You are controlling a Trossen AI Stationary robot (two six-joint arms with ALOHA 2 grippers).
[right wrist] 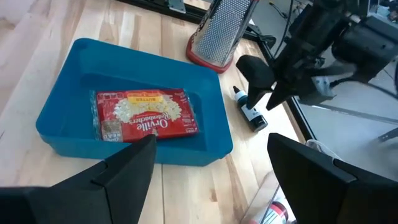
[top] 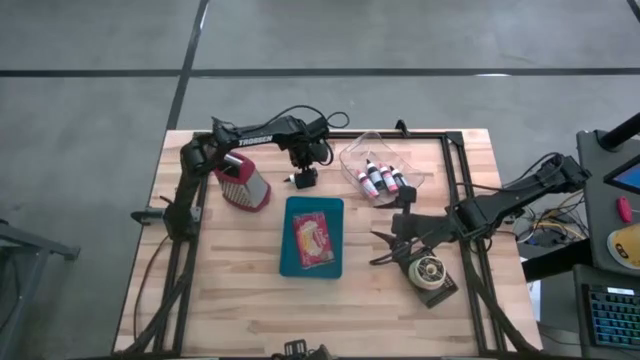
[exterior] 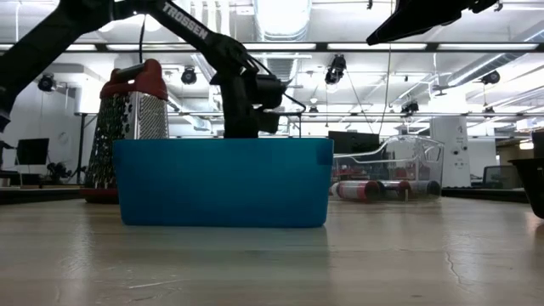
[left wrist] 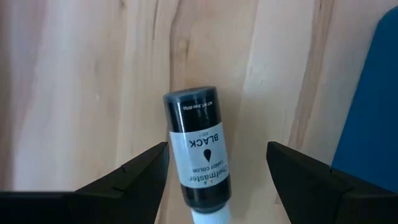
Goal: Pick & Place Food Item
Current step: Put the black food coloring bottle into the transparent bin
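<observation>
A small black food-colour bottle (left wrist: 198, 149) with a white label and white cap lies on its side on the wooden table, just beyond the far edge of a blue tray (top: 335, 210). My left gripper (left wrist: 217, 148) points down over it, open, one finger on either side of the bottle and apart from it; the same bottle (right wrist: 250, 113) shows under the left gripper (right wrist: 268, 84) in the right wrist view. A red popcorn packet (right wrist: 146, 118) lies flat in the tray. My right gripper (top: 385, 245) waits open to the right of the tray.
A metal grater (top: 243, 182) with a red top stands left of the bottle. A clear container (top: 380, 165) holding several bottles lies at the far right. A round object (top: 430, 272) sits on a black frame near the right arm. Bare table lies toward the near edge.
</observation>
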